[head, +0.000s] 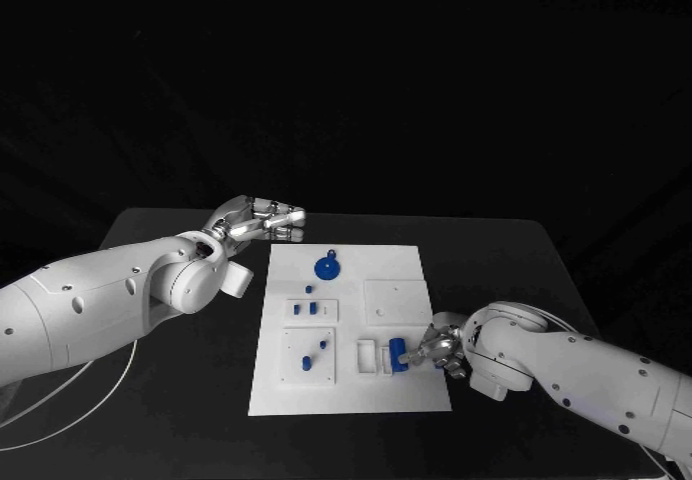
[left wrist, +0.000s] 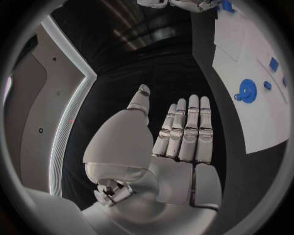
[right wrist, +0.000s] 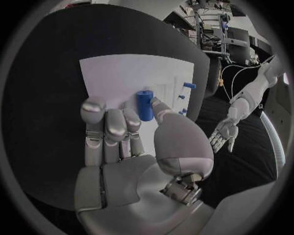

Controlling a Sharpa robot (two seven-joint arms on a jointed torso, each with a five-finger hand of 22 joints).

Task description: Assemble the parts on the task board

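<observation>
Right wrist view: blue cylinder (right wrist: 144, 104) touched by right thumb on task board (right wrist: 122, 78).

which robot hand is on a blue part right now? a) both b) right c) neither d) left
b: the right robot hand has its thumb on a blue cylinder lying on its side at the task board, while the left robot hand is open beyond the board's far corner.

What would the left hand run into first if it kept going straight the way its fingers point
The table top, seemingly: the left hand points down at bare black table beside the task board, towards the right hand far off. Depth is unclear.
</observation>
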